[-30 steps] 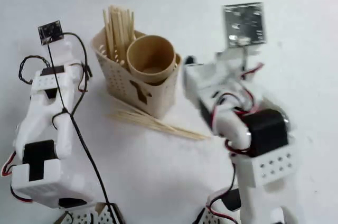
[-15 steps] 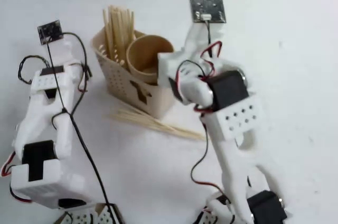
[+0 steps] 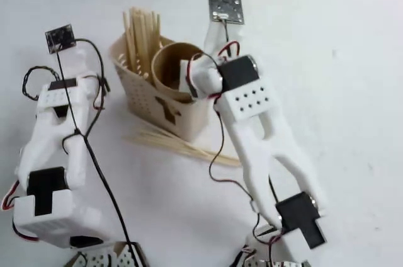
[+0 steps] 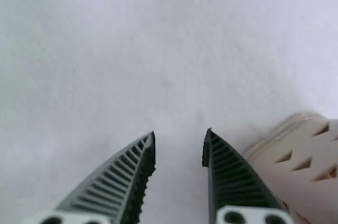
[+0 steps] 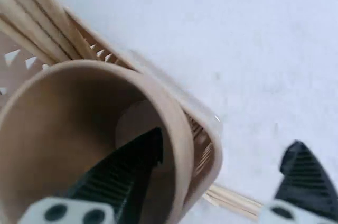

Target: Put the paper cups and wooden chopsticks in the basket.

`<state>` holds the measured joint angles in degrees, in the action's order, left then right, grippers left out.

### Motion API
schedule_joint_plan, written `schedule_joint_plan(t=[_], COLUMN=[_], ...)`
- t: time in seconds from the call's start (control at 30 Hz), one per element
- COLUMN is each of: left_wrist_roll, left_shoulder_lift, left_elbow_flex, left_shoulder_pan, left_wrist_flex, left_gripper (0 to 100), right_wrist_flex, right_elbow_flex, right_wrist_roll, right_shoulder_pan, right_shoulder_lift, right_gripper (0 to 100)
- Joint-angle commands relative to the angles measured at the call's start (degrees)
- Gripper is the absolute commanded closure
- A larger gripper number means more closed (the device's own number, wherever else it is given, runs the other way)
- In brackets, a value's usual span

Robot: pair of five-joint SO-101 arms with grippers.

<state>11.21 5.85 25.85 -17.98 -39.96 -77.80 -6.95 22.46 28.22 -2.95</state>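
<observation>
A cream perforated basket (image 3: 146, 100) stands mid-table. In it are a brown paper cup (image 3: 170, 68) and a bunch of upright wooden chopsticks (image 3: 141, 31). More chopsticks (image 3: 182, 145) lie flat on the table in front of the basket. My right gripper (image 5: 227, 150) is open and straddles the cup's rim (image 5: 177, 123): one finger is inside the cup (image 5: 63, 129), the other outside over the table. In the high view the right gripper (image 3: 191, 80) is over the cup's right edge. My left gripper (image 4: 179, 137) is open over bare table, with the basket's corner (image 4: 301, 150) beside it.
The left arm (image 3: 56, 128) sits folded at the table's left, with loose black cables around it. The right arm (image 3: 261, 135) stretches from the front edge to the basket. White table lies free at the far right and the back.
The right arm swung left from beside the basket and stretched out. Its gripper now stands at the cup's rim. The left arm, the basket and the chopsticks have not moved.
</observation>
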Motion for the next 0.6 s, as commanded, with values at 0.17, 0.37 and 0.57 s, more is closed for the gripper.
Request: schedule_joint_plan(t=[0.17, 0.37, 0.57], left_wrist_roll=[-0.8, -0.8, -0.8], left_shoulder_lift=[-1.6, -1.6, -1.6], left_elbow_flex=[-0.8, -0.8, -0.8], left_shoulder_pan=[0.7, 0.7, 0.6], left_wrist_flex=[1.0, 0.9, 1.0], left_gripper=[83, 83, 83], right_wrist_flex=[3.6, 2.6, -1.6], right_elbow_flex=[-5.6, -17.1, -32.5], right_wrist_roll=[-9.3, -14.8, -15.1], right_shoulder_pan=[-9.6, -10.4, -10.4], right_shoulder_lift=[4.0, 8.9, 17.2], right_gripper=[97.5, 98.4, 98.4])
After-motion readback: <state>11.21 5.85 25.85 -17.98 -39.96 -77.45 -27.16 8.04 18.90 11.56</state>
